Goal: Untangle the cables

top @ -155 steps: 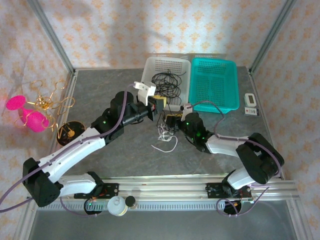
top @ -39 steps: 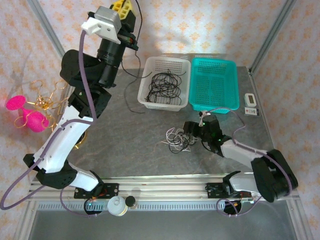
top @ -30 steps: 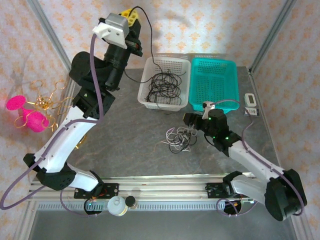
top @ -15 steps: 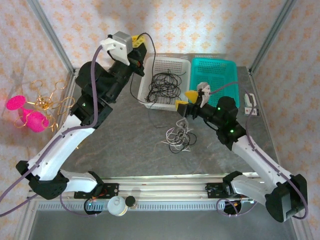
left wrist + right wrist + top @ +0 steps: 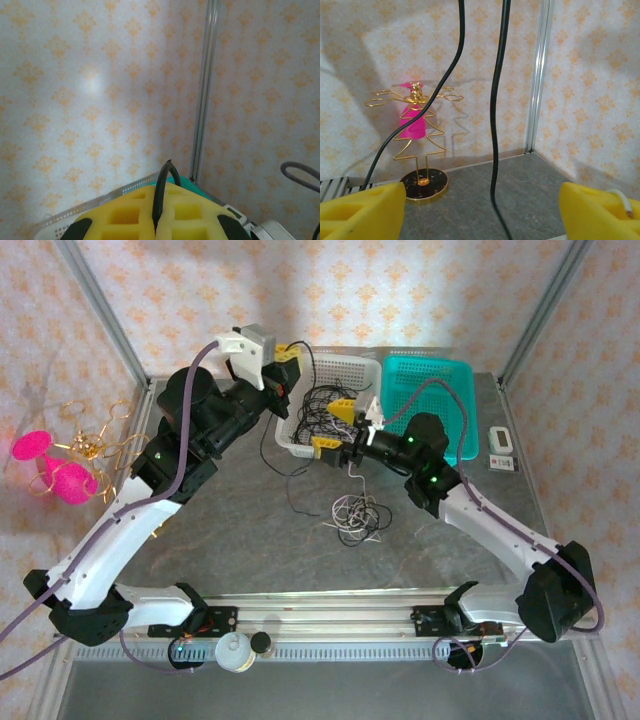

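Observation:
My left gripper is raised beside the white basket, shut on a black cable that hangs down to the table. In the left wrist view the yellow pads pinch that cable. My right gripper stands open in front of the basket. In the right wrist view the black cable hangs between its wide-apart fingertips, and a white cable end lies against the right one. A black-and-white tangle lies on the table below, with a white strand rising toward the right gripper.
The white basket holds loose black cables; a teal basket stands to its right. A gold wire ornament with pink parts stands at the left edge. A small white device lies at the right.
The left arm rose beside the white basket, carrying the black cable. The right gripper lifted off the tangle, moved up-left toward the basket and opened a little wider.

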